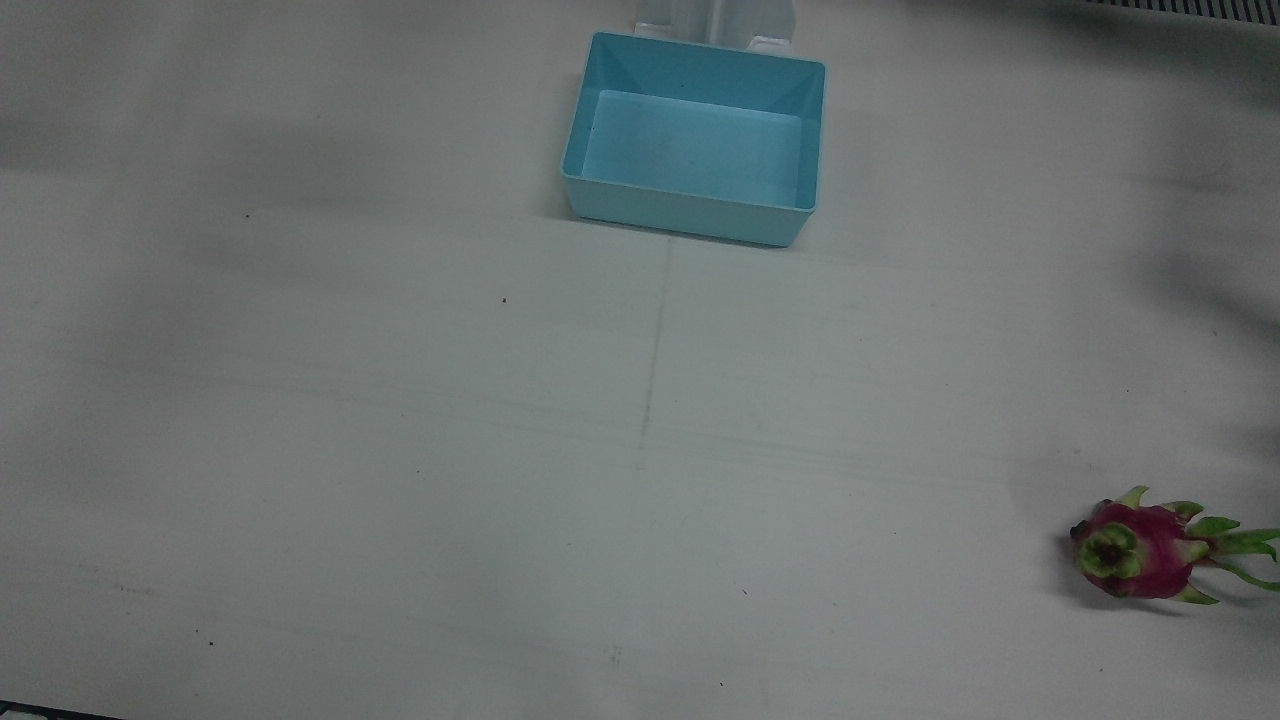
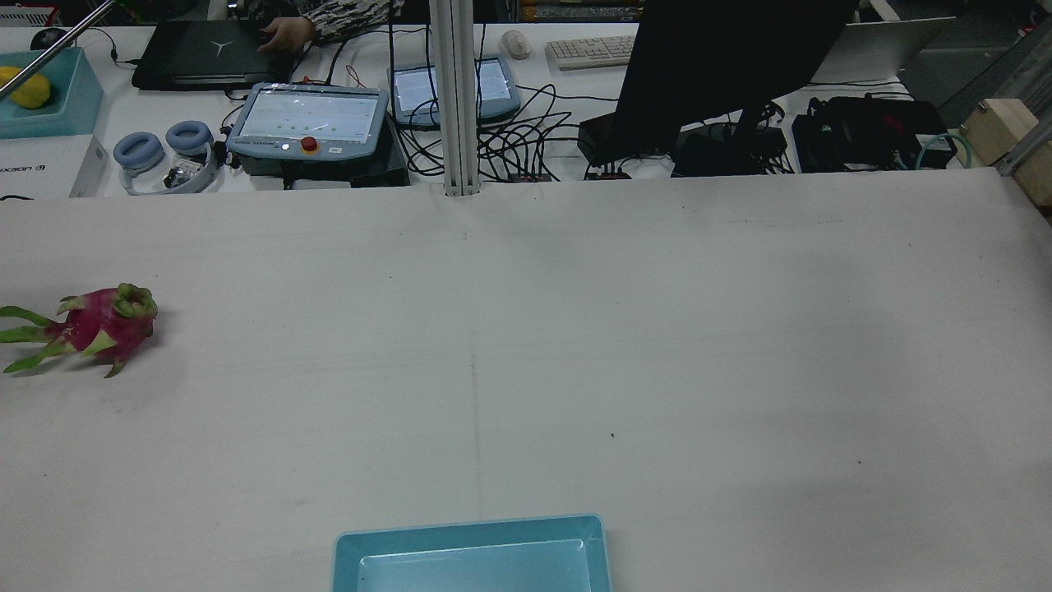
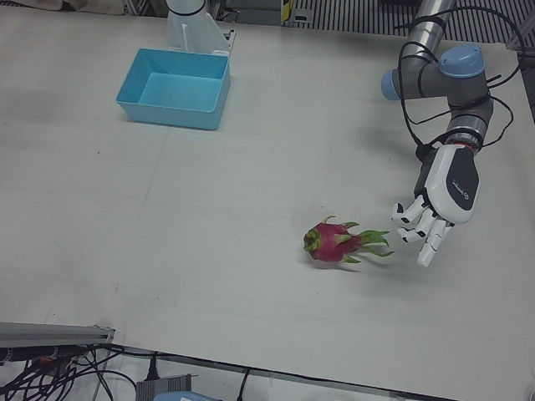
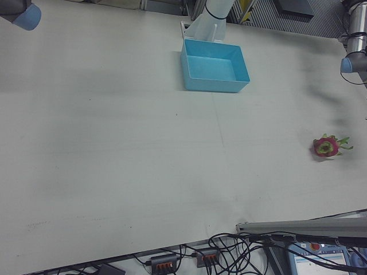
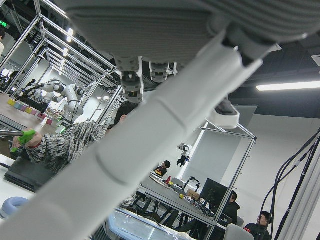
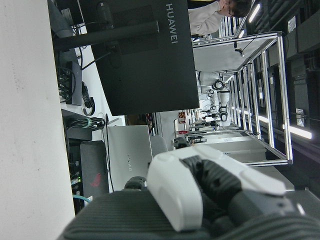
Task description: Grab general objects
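Note:
A pink dragon fruit (image 3: 334, 244) with green scales lies on its side on the white table, near the left arm's edge; it also shows as the fruit (image 1: 1150, 550), (image 2: 99, 329), (image 4: 325, 147). My left hand (image 3: 439, 205) hangs open, fingers spread and pointing down, just beside the fruit's leafy end without touching it. In the left hand view a white finger (image 5: 150, 150) crosses the picture and nothing is held. My right hand (image 6: 200, 190) shows only in its own view, away from the fruit; its finger pose is unclear.
A light-blue bin (image 3: 167, 113), empty, stands at the robot's side of the table, mid-width, as the bin (image 1: 680, 212), (image 2: 468, 526), (image 4: 215, 85). Beyond the far edge are a post (image 2: 456, 99), a monitor (image 2: 723, 66), pendants and cables.

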Robot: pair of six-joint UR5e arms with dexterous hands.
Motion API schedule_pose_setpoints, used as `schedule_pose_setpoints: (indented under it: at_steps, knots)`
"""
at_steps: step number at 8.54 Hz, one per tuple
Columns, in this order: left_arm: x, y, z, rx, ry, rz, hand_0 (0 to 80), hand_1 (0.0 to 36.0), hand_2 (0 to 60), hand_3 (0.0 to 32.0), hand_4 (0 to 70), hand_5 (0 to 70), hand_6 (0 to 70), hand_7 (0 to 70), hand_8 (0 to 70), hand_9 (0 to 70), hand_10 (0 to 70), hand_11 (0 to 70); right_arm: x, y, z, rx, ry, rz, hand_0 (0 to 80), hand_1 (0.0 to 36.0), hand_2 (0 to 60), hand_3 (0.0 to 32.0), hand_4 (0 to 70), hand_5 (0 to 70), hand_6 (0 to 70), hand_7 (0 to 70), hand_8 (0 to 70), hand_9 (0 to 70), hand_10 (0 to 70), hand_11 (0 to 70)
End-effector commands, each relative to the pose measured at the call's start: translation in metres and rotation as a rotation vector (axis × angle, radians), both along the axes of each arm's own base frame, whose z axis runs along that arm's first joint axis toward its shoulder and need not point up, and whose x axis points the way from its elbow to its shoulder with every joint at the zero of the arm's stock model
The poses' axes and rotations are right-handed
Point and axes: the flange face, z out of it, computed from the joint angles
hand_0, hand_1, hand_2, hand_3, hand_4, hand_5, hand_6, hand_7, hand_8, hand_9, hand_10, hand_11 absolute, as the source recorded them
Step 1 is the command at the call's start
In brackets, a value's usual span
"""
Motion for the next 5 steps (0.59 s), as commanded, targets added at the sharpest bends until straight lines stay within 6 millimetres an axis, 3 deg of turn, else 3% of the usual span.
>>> schedule_pose_setpoints:
  at_steps: [1, 3, 5]
  knots:
    - [0.002, 0.000, -0.003, 0.002, 0.000, 0.003, 80.0, 36.0, 60.0, 0.0, 24.9, 70.0, 12.7, 63.4, 1.5, 11.2, 0.0, 0.0, 0.000, 0.000, 0.000, 0.000, 0.000, 0.001, 0.0, 0.0, 0.0, 0.0, 0.0, 0.0, 0.0, 0.0, 0.0, 0.0, 0.0, 0.0]
    - [0.003, -0.001, -0.014, 0.008, -0.007, 0.003, 80.0, 36.0, 60.0, 0.0, 26.3, 70.0, 14.7, 70.0, 1.9, 12.6, 0.0, 0.0, 0.000, 0.000, 0.000, 0.000, 0.000, 0.000, 0.0, 0.0, 0.0, 0.0, 0.0, 0.0, 0.0, 0.0, 0.0, 0.0, 0.0, 0.0]
    - [0.003, 0.000, -0.015, 0.007, -0.008, 0.003, 80.0, 36.0, 60.0, 0.0, 26.0, 70.0, 14.2, 68.4, 1.8, 12.2, 0.0, 0.0, 0.000, 0.000, 0.000, 0.000, 0.000, 0.000, 0.0, 0.0, 0.0, 0.0, 0.0, 0.0, 0.0, 0.0, 0.0, 0.0, 0.0, 0.0]
